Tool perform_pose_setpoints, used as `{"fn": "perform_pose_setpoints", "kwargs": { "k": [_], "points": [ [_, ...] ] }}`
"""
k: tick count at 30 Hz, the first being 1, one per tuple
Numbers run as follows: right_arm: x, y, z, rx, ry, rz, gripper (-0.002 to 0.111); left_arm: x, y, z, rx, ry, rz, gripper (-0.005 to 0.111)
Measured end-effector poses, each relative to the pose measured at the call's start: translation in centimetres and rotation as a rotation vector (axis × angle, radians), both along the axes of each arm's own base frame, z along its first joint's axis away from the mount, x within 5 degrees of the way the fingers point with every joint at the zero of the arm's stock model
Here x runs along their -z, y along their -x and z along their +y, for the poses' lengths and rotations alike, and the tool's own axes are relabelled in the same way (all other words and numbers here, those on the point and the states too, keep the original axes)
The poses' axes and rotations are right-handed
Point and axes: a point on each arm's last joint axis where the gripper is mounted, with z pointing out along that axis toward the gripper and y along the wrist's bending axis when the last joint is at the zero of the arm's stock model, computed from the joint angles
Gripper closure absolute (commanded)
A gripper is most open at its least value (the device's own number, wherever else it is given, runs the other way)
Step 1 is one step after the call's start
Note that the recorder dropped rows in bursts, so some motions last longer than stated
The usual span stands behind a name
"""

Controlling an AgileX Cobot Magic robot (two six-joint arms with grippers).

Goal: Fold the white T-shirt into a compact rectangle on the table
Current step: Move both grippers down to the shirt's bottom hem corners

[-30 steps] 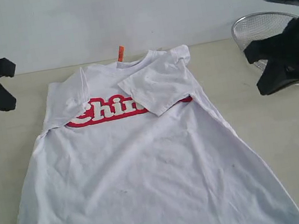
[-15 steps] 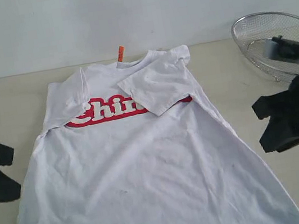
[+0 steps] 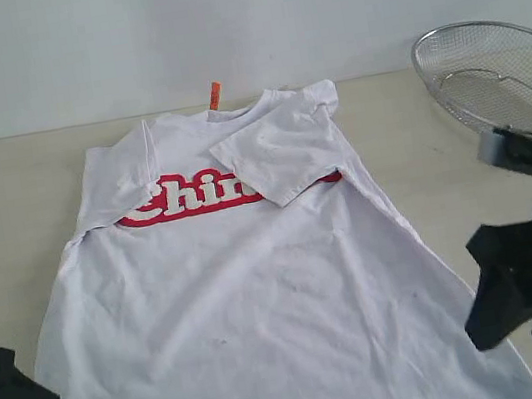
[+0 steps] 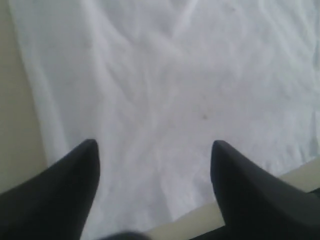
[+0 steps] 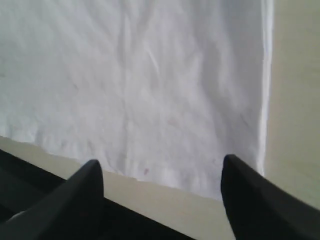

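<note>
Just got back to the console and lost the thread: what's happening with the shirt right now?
The two arms are folding the T-shirt, which lies flat on the table with both sleeves already turned in over the chest. The left gripper and right gripper are open, one over each bottom corner by the hem, holding nothing. The basket stands apart at the back right.
</note>
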Motion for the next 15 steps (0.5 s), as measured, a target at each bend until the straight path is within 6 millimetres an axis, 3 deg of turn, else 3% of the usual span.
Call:
{"fn": "perform_pose_setpoints", "kwargs": {
  "k": [5,8,15],
  "points": [
    [3.6,3.5,-0.9,0.007,0.126,0.128,0.048,1.0,0.7,0.5,-0.052,-0.048,0.063,0.045],
    [3.7,3.4,-1.0,0.023,0.142,0.107,0.048,1.3,0.7,0.6,-0.071,-0.06,0.089,0.045],
    [3.8,2.9,-1.2,0.06,0.162,0.068,0.048,5.0,-0.2,0.7,-0.075,-0.08,0.318,0.045]
  ]
}}
